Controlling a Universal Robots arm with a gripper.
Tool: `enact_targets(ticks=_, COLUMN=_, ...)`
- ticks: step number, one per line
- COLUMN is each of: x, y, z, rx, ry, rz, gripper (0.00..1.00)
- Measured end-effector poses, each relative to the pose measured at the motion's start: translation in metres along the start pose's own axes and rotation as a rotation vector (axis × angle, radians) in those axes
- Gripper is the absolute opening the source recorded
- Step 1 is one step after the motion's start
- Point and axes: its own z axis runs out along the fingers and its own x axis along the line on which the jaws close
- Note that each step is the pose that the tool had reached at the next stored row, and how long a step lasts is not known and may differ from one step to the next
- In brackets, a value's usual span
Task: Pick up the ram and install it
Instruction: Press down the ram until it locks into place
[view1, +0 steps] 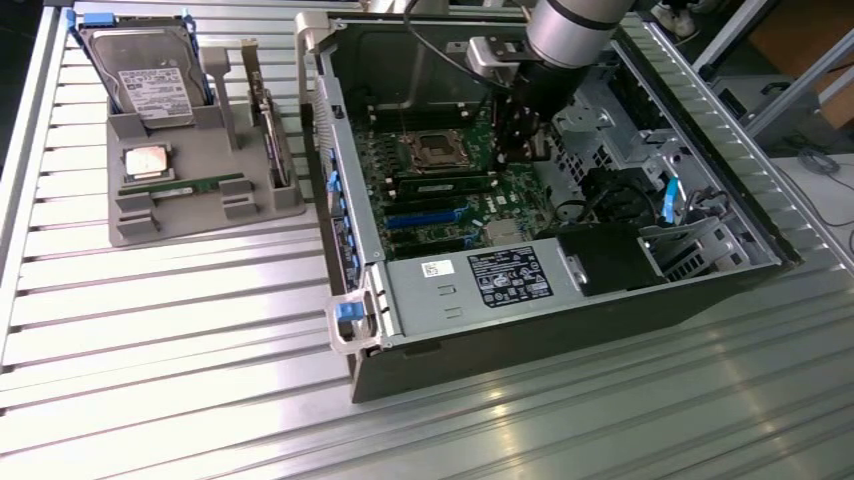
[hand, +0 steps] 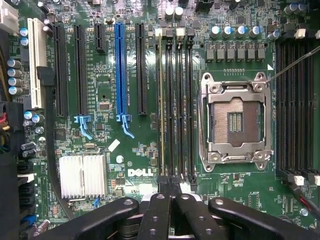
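Fingers (hand: 169, 187) pressed together, tips just above end of memory slots (hand: 175, 100) on motherboard (hand: 130, 150). Ram (hand: 161, 100) stands seated in slot directly ahead of fingertips, gold edge visible. Empty processor socket (hand: 235, 122) beside slots. Farther off: open computer case (view1: 534, 300) on counter (view1: 174, 330); grey holder (view1: 187, 190) with hard drive (view1: 144, 75), well apart.

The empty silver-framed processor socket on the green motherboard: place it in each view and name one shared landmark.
Exterior view: the empty silver-framed processor socket sits inside the open computer case, just to the exterior view's left of the arm.
Wrist view: the socket lies beyond the black memory slots from the landmark.
Shared landmark: the long blue expansion slot.
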Motion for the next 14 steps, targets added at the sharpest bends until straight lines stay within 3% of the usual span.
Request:
enact_targets(ticks=6, x=0.001, y=0.035, z=0.0013, rx=0.0003, ry=-0.0001, rz=0.0, gripper=0.11)
enact_targets(ticks=11, x=0.002, y=0.0585, z=0.0021, rx=0.0003, ry=0.0, rz=0.0, gripper=0.11)
enact_targets(ticks=14, x=0.002, y=0.0669, z=0.0024, rx=0.0004, ry=0.0, rz=0.0, gripper=0.11)
